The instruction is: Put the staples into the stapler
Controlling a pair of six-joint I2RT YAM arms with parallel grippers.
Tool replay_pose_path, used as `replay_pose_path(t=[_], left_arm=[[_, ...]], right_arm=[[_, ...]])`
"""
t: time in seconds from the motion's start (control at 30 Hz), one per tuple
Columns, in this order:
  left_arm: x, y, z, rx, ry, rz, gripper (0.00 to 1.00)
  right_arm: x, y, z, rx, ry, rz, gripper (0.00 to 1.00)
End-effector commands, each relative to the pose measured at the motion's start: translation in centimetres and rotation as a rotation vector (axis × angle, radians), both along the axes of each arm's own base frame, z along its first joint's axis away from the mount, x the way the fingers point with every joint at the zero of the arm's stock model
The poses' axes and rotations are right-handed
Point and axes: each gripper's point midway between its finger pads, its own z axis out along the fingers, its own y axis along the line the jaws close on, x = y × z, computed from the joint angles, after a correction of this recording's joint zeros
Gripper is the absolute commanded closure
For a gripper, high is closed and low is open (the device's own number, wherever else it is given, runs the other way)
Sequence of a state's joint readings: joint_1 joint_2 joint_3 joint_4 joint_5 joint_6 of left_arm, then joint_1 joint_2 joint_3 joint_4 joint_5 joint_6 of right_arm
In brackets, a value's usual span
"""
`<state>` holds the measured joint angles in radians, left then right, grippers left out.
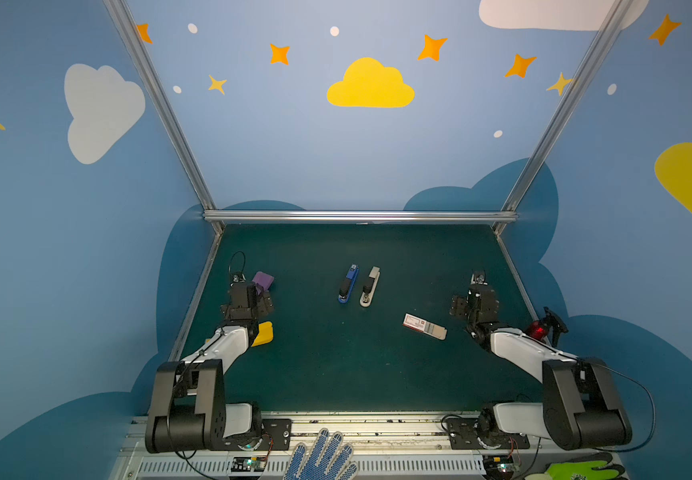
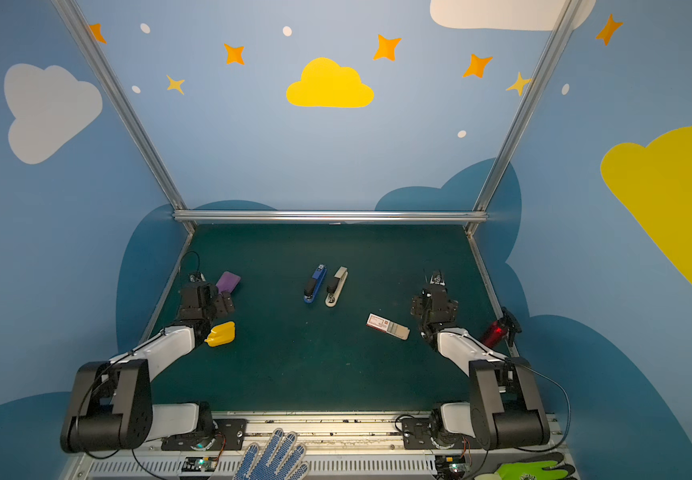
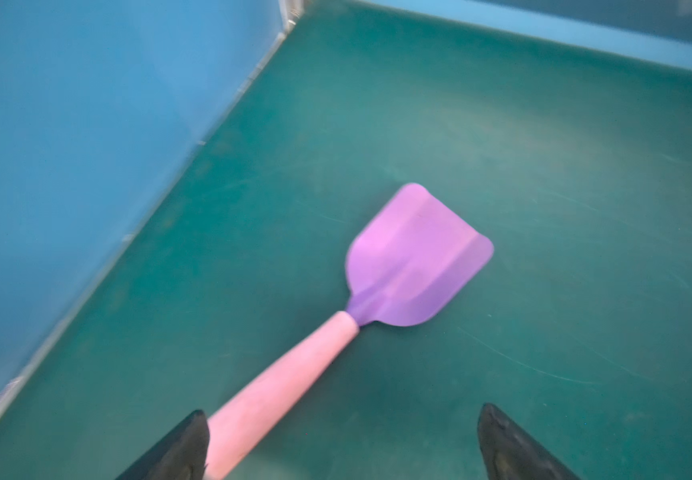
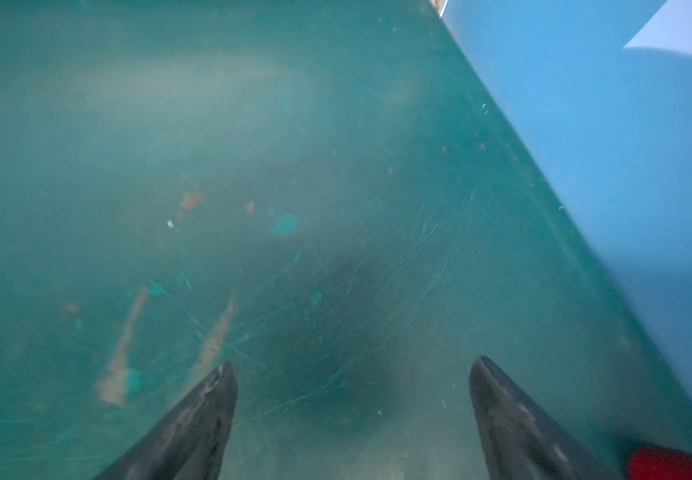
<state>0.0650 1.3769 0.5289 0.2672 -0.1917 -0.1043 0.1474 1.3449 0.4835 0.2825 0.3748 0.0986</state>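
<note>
Two staplers lie side by side at mid-table in both top views: a blue-and-black stapler [image 1: 348, 284] [image 2: 315, 284] and, to its right, a beige-and-black stapler [image 1: 370, 286] [image 2: 336, 286]. The staples show as a flat white box [image 1: 424, 326] [image 2: 387, 326] with a red mark and its beige tray slid partly out, nearer and to the right. My left gripper [image 1: 248, 293] [image 3: 342, 415] hovers open at the table's left side, far from both staplers. At the right side my right gripper [image 1: 477, 297] [image 4: 352, 365] is open over bare mat, just right of the box.
A purple spatula [image 3: 414, 257] [image 1: 263, 280] with a pink handle lies by the left gripper's fingers. A yellow scoop [image 1: 263, 333] sits under the left arm. A red bottle [image 1: 537, 330] [image 4: 676, 463] stands beside the right arm. Blue walls close three sides.
</note>
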Motion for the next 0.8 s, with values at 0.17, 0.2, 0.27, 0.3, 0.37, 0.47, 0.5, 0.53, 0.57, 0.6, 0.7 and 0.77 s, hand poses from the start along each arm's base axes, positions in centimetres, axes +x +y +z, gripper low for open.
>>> replay_pose_path(t=[0.17, 0.2, 0.27, 0.3, 0.37, 0.47, 0.5, 0.53, 0.57, 0.6, 0.7, 0.77], left_arm=[[2.9, -4.5, -0.4, -0.042, -0.247, -0.239, 0.00], [3.3, -4.6, 0.3, -0.031, -0.297, -0.244, 0.00], [3.2, -4.3, 0.2, -0.036, -0.205, -0.227, 0.00], [3.0, -4.3, -0.3, -0.023, -0.179, -0.229, 0.00], [2.9, -4.0, 0.2, -0.016, -0.255, -0.201, 0.00], [3.0, -4.1, 0.0, -0.003, -0.198, -0.211, 0.00], [3.0, -4.0, 0.1, -0.008, -0.208, -0.200, 0.00], [3.1, -4.1, 0.0, -0.005, -0.191, -0.208, 0.00], [3.0, -4.1, 0.0, -0.004, -0.193, -0.208, 0.00], [3.1, -4.1, 0.0, -0.006, -0.194, -0.207, 0.00], [3.0, -4.1, 0.0, -0.005, -0.193, -0.209, 0.00], [3.0, -4.1, 0.1, -0.004, -0.195, -0.208, 0.00]], right_arm=[[3.4, 0.9, 0.5, 0.124, -0.100, 0.110, 0.12], [3.3, 0.9, 0.5, 0.143, -0.071, 0.100, 0.12], [3.4, 0.8, 0.6, 0.149, -0.073, 0.105, 0.12], [3.4, 0.8, 0.6, 0.149, -0.069, 0.102, 0.12], [3.5, 1.0, 0.7, 0.143, -0.069, 0.106, 0.12], [3.4, 1.0, 0.7, 0.142, -0.068, 0.105, 0.12], [3.4, 1.0, 0.6, 0.143, -0.067, 0.105, 0.12], [3.5, 1.0, 0.6, 0.143, -0.066, 0.107, 0.12], [3.6, 1.0, 0.6, 0.149, -0.061, 0.108, 0.12], [3.6, 1.0, 0.6, 0.152, -0.062, 0.109, 0.12], [3.5, 0.9, 0.6, 0.150, -0.063, 0.107, 0.12], [3.5, 1.0, 0.7, 0.150, -0.067, 0.111, 0.12]])
